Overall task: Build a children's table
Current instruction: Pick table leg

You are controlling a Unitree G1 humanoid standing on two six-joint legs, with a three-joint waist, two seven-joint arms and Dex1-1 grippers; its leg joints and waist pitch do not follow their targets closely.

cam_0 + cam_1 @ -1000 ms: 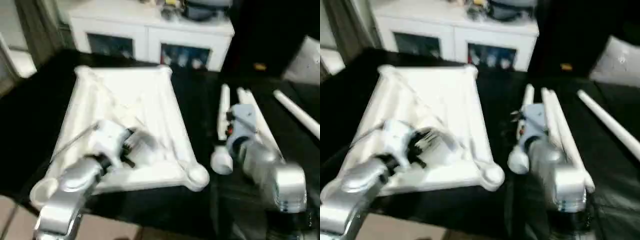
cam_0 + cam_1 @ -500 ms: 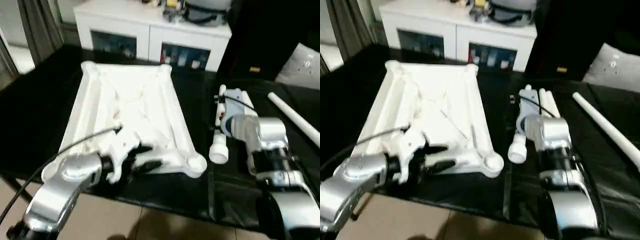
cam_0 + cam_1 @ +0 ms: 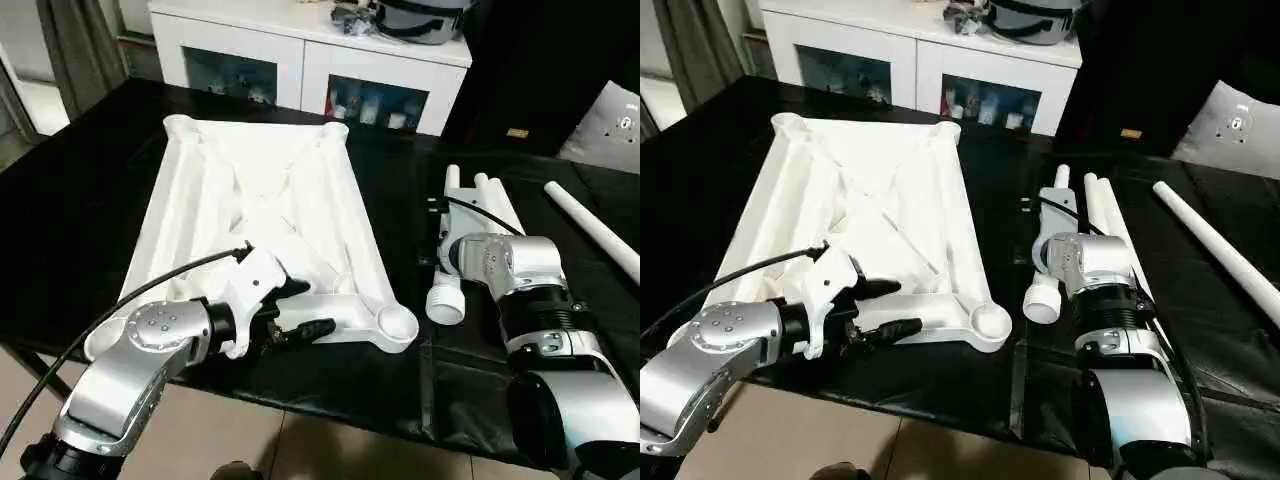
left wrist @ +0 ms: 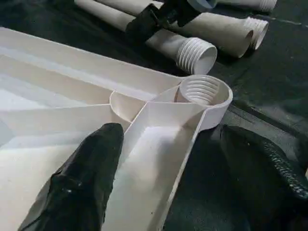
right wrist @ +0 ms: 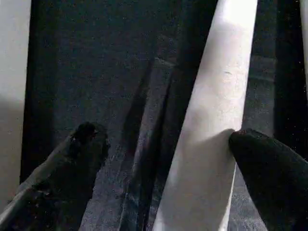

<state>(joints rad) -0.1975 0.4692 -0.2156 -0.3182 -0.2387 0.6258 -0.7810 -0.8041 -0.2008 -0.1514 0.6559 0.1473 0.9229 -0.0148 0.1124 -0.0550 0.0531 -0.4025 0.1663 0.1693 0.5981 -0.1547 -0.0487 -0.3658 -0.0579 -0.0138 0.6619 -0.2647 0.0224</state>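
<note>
The white table top (image 3: 260,190) lies upside down on the black cloth, ribs up, with a round socket (image 3: 395,322) at its near right corner. My left gripper (image 3: 312,307) is open at the near rim beside that socket. In the left wrist view one finger (image 4: 91,168) hangs over the ribbed inside and the other (image 4: 260,159) over the cloth outside. To the right lie several white legs (image 3: 495,195), one with its threaded end (image 3: 443,300) toward me. My right gripper (image 5: 163,137) is open over them, and one leg (image 5: 216,96) touches a finger (image 5: 260,159).
A white cabinet (image 3: 300,70) with glass doors stands behind the table. A pale grey cushion (image 3: 612,125) sits at the far right. One more leg (image 3: 590,225) lies apart at the right. The table's near edge drops to a tiled floor (image 3: 330,450).
My left gripper's fingers have spread apart at the table top's near rim. The whole picture has shifted with the head. My right gripper stays open over the legs.
</note>
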